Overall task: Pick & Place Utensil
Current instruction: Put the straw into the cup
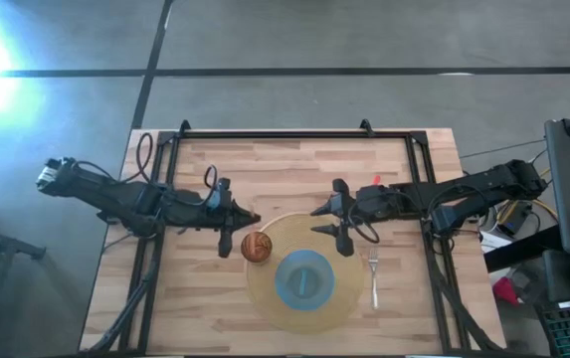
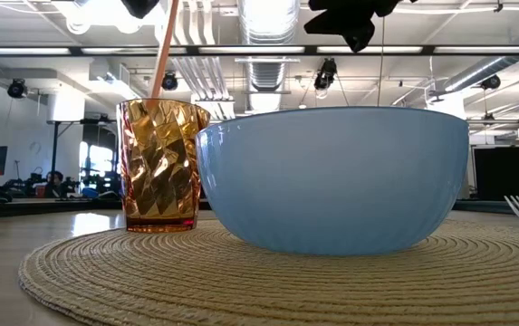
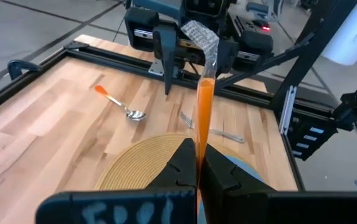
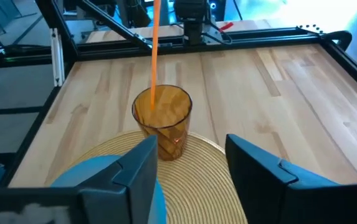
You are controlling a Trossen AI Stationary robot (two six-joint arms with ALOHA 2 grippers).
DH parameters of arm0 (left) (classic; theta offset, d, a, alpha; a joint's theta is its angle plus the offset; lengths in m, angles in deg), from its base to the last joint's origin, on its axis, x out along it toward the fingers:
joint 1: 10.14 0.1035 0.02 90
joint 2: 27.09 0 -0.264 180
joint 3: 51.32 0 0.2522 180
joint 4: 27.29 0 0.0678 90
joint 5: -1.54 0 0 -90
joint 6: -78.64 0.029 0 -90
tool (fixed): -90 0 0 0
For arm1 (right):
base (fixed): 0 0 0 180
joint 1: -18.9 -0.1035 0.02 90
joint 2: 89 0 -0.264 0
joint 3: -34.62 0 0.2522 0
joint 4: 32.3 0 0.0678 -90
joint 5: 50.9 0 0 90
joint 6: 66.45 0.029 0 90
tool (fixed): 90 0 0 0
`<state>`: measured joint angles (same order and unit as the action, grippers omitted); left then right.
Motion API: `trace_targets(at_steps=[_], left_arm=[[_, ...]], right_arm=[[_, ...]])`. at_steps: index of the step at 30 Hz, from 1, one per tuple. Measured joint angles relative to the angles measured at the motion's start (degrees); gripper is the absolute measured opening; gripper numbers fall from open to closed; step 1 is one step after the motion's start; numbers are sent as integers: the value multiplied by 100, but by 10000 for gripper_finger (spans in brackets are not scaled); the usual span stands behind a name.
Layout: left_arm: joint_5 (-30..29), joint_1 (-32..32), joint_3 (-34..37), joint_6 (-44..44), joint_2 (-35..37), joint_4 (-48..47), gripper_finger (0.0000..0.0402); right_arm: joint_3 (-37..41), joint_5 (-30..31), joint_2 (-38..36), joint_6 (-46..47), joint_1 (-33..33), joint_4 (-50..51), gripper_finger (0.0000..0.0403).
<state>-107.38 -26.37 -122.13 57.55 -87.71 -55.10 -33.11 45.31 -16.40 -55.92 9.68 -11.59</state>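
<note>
The left gripper (image 3: 197, 163) is clenched on an orange straw (image 3: 204, 118) whose lower end dips into the faceted amber glass (image 1: 256, 247), centre of the high view. The right gripper (image 1: 330, 221) hangs released above the woven placemat (image 1: 265, 288), beside the blue bowl (image 1: 305, 279); a fork (image 1: 373, 275) lies lower right.

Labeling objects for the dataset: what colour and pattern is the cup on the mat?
Amber cup, with a faceted diamond pattern; clearest in the low view.

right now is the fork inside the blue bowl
No, the fork lies flat on the table beside the round mat, apart from the blue bowl.
</note>
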Motion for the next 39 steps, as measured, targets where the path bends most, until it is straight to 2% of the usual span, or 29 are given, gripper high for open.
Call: trace_targets(at_steps=[5,10,22,26,39], left_arm=[[0,0,327,-12,0,491,0],[-42,0,614,12,0,736,0],[-412,0,1695,-31,0,1988,0],[-593,0,1828,-65,-2,2014,0],[-688,2,1988,-52,0,2055,0]], right_arm=[[0,-3,0,2,-2,17,220],[-2,-74,-23,98,-3,212,232],[-2,-211,-50,111,-2,653,216],[-2,-483,-50,111,-4,659,215],[-2,-514,-284,288,-4,1182,215]])
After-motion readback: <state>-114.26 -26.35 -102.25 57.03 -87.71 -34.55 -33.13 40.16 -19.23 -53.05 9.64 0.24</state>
